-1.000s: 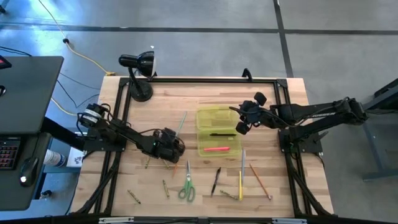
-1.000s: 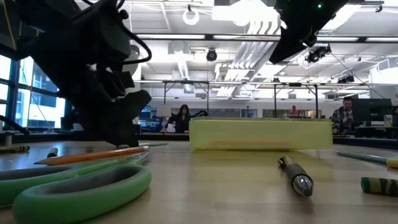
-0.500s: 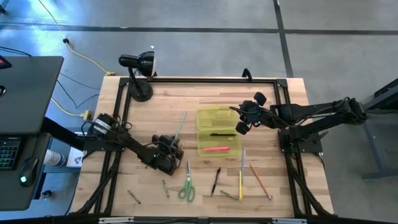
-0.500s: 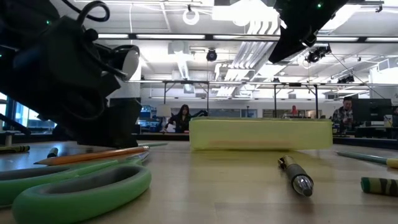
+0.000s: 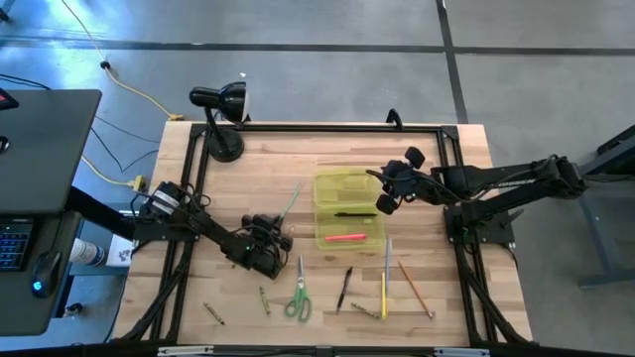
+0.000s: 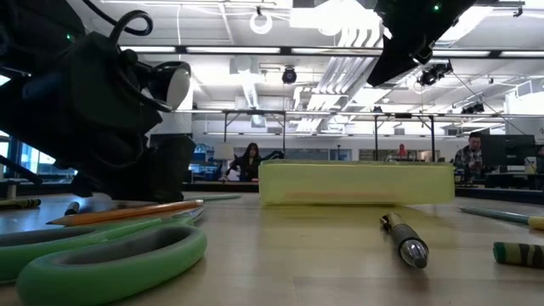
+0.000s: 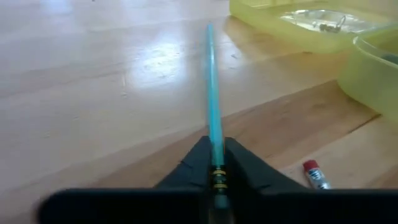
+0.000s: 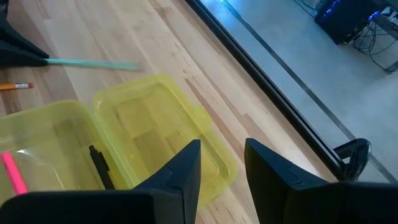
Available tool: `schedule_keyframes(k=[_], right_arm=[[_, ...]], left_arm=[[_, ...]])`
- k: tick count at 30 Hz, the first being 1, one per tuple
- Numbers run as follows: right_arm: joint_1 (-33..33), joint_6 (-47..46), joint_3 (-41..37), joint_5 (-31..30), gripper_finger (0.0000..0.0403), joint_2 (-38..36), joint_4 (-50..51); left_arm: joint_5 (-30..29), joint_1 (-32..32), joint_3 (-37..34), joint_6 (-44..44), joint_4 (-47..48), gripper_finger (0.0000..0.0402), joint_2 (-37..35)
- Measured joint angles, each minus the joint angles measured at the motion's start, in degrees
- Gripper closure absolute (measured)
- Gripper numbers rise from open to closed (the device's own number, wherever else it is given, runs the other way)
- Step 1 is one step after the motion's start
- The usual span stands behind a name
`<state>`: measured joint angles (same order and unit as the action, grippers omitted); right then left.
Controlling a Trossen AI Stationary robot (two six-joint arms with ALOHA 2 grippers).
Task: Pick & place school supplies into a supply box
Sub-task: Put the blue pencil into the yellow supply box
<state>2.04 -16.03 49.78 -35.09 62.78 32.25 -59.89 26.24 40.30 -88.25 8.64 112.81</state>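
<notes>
A thin teal pencil [image 5: 289, 203] lies on the wooden table left of the yellow-green supply box [image 5: 349, 226], whose lid [image 5: 340, 184] lies open on the far side. A black pen [image 8: 99, 165] and a red-pink marker [image 5: 344, 238] lie in the box. My left gripper [image 7: 216, 146] is shut on the pencil's near end. My right gripper [image 8: 222, 168] hovers open above the box's right side. Green-handled scissors [image 5: 298, 299], a dark pen [image 5: 343, 289], a yellow pencil [image 5: 384, 294], an orange pencil [image 5: 415, 289] and a grey pencil [image 5: 388, 254] lie near the front edge. My left gripper pinches the teal pencil between its two fingers at the near end, by the yellow-and-black band [image 7: 217, 177]. The fingers slant down from the table's near left and lie along the pencil. The shaft [image 7: 211, 81] runs ahead toward the far right, low over the wood.
A black desk lamp [image 5: 220, 114] stands at the far left corner. An orange pencil's eraser end [image 7: 314, 175] lies right beside my left gripper. Short crayon-like bits [image 5: 213, 313] lie near the front left. A black frame [image 5: 327, 126] borders the table. People sit in the room beyond.
My left gripper has moved a little toward the table's near edge and come down low over the table at the teal pencil's near end. The pencil lies where it did. My right arm has kept still.
</notes>
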Motion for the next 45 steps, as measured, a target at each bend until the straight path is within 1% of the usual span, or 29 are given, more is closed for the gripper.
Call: schedule_keyframes(k=[1, 5, 8, 10, 13, 16, 21, 24, 26, 28, 30, 32, 34, 36, 38, 40, 41, 45], right_arm=[[0.0, 0.0, 0.0, 0.1, 0.0300, 0.0, 0.0], [0.0, 0.0, 0.0, 0.9, 0.0300, 0.0, 0.0], [0.0, 0.0, 0.0, 1.0, 0.0300, 0.0, 0.0], [0.0, 0.0, 0.0, 1.0, 0.0300, 0.0, -0.1], [0.0, 0.0, 0.0, 1.0, 0.0300, 0.0, -0.2], [0.0, 0.0, 0.0, 1.0, 0.0300, 0.0, -0.2], [0.0, 0.0, 0.0, 1.0, 0.0300, 0.0, -0.4], [0.0, 0.0, 0.0, 1.0, 0.0300, 0.0, -0.4], [0.0, 0.0, 0.0, 1.0, 0.0300, 0.0, -0.4], [0.0, 0.0, 0.0, 1.0, 0.0300, 0.0, -0.4], [0.0, 0.3, 0.0, 1.0, 0.0300, 0.0, -0.4], [0.0, 0.6, 0.0, 1.0, 0.0300, 0.0, -0.4], [0.0, 0.6, 0.0, 1.0, 0.0300, 0.0, -0.7], [0.0, 0.7, 0.0, 1.0, 0.0300, 0.0, -0.8], [0.0, 0.7, 0.0, 1.0, 0.0300, 0.0, -0.9], [0.0, 0.7, 0.0, 1.0, 0.0300, 0.0, -0.9], [0.0, 0.7, 0.0, 1.0, 0.0300, 0.0, -0.9], [0.0, 0.7, 0.0, 1.0, 0.0300, 0.0, -0.8]], left_arm=[[-0.2, 0.0, 0.0, 0.0, 0.0, 0.0372, 0.0], [-1.1, 0.1, 0.4, -1.0, -0.1, 0.0372, -0.1], [-0.8, 0.0, 1.6, 0.6, 1.5, 0.0372, -1.2], [-0.6, -0.1, 2.4, 2.4, 3.1, 0.0372, -2.7], [1.2, -0.1, 3.8, 5.6, 4.9, 0.0373, -5.8], [-0.1, 0.0, 4.5, 9.6, 7.0, 0.0373, -9.5], [-3.7, 0.0, 4.7, 10.5, 8.2, 0.0373, -12.8], [-3.3, 0.0, 4.9, 14.7, 7.6, 0.0373, -15.0], [-0.2, -0.1, 6.2, 21.8, 7.4, 0.0373, -16.0], [3.7, -0.1, 8.5, 32.4, 5.6, 0.0373, -16.1], [6.2, -0.6, 10.9, 42.9, 3.3, 0.0373, -16.1], [9.5, -2.0, 13.6, 52.5, 0.3, 0.0373, -16.1], [13.1, -3.9, 16.5, 60.6, -0.2, 0.0373, -16.1], [18.4, -6.1, 19.6, 67.3, -0.2, 0.0373, -16.1], [26.8, -8.8, 22.0, 71.8, -0.2, 0.0373, -16.1], [34.4, -11.4, 23.7, 73.4, -0.4, 0.0373, -15.2], [36.6, -12.5, 24.2, 73.8, -0.2, 0.0373, -14.5], [40.0, -15.6, 25.1, 74.8, 0.1, 0.0373, -11.5]])
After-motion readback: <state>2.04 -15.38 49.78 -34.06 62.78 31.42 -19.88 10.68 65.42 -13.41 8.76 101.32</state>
